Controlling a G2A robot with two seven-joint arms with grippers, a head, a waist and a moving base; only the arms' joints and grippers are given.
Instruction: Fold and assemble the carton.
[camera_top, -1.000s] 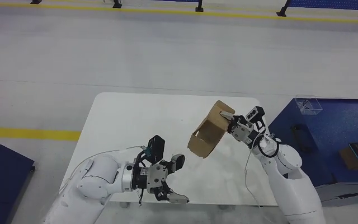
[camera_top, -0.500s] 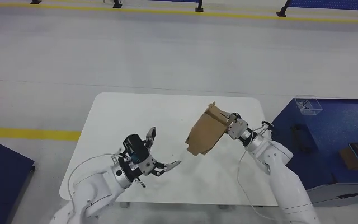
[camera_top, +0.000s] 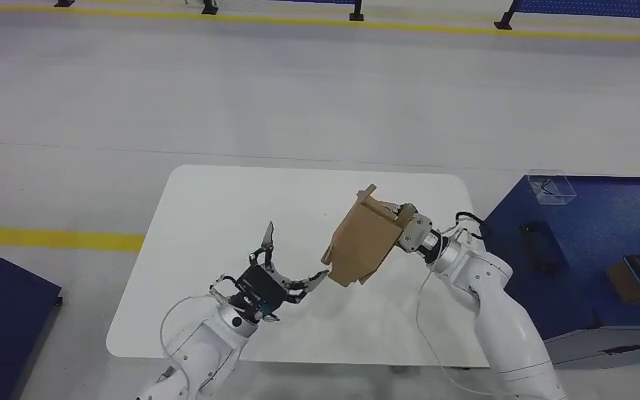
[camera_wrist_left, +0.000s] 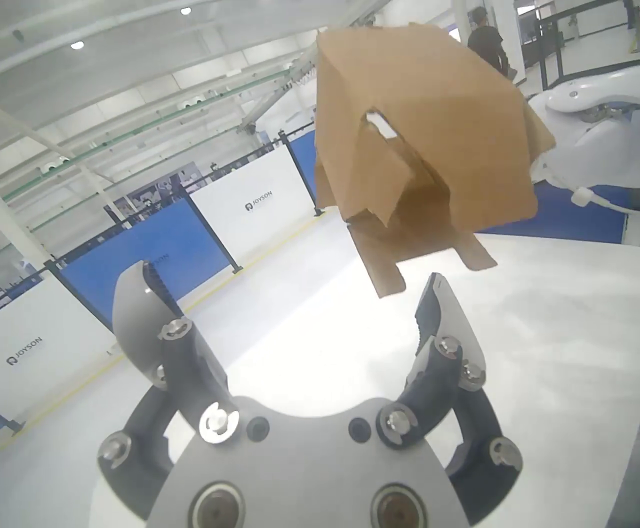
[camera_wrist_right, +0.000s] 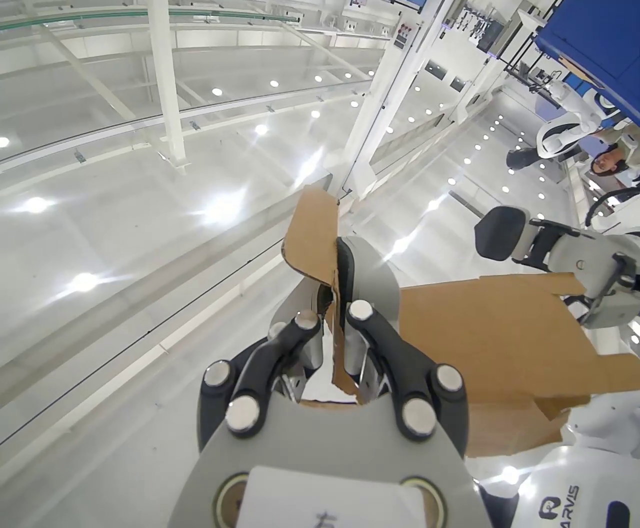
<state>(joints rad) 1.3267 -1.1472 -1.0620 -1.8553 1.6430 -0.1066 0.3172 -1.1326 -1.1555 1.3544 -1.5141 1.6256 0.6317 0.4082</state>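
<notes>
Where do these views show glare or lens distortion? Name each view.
Right wrist view: lamps flare into starbursts beyond the carton, and beams bow. Left wrist view: roof beams bow too. Top view: even light on the table, no glare.

Dark logo lettering on white barrier panels (camera_wrist_left: 255, 220), small printed wrist label

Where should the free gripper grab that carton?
Probably a loose flap at the lower end of the carton, coming from below. Those flaps jut out thin toward the open left gripper, and the right gripper already pinches the far end.
</notes>
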